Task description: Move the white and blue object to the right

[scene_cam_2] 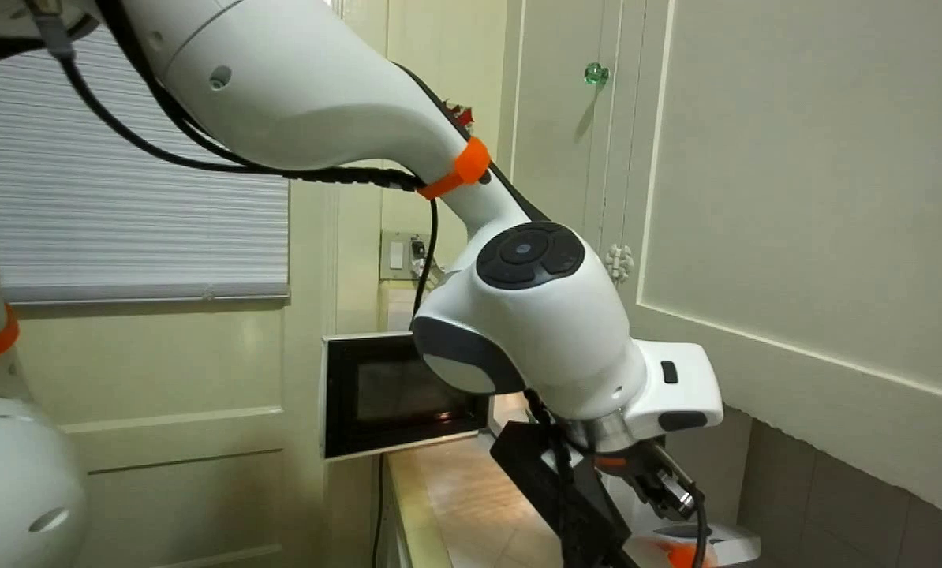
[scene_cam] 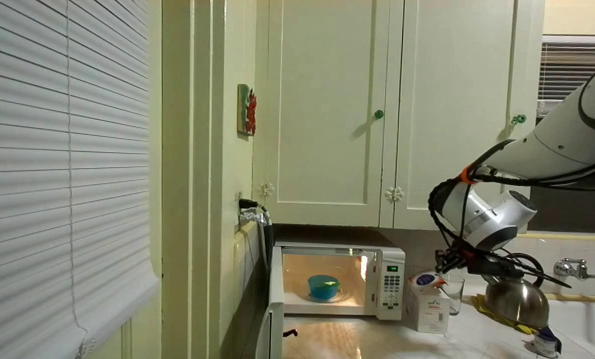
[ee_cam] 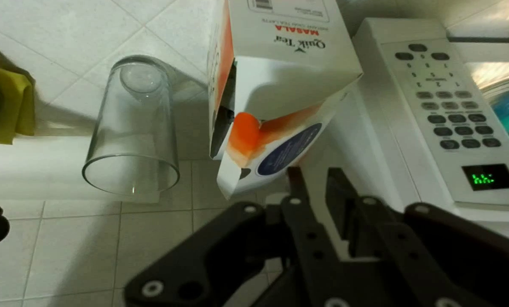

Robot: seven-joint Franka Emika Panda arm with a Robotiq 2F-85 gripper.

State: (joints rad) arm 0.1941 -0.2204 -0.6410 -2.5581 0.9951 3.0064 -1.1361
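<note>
Gripper [ee_cam: 317, 181]: fingertips a narrow gap apart, up by the top of the tea box [ee_cam: 286, 64], near its tilted flap [ee_cam: 276, 155]. Contact with flap: can't tell. Box is white with orange, blue oval on the flap; stands on the counter [scene_cam: 372, 344] between microwave [scene_cam: 392, 284] and glass [ee_cam: 131, 123]. Small white and dark-blue item [scene_cam: 545, 345] sits near the sink [scene_cam: 569, 321] and kettle [scene_cam: 517, 303]. Can't tell which one the task means. Microwave door [scene_cam_2: 408, 394] swung open, blue bowl [scene_cam: 323, 288] inside.
</note>
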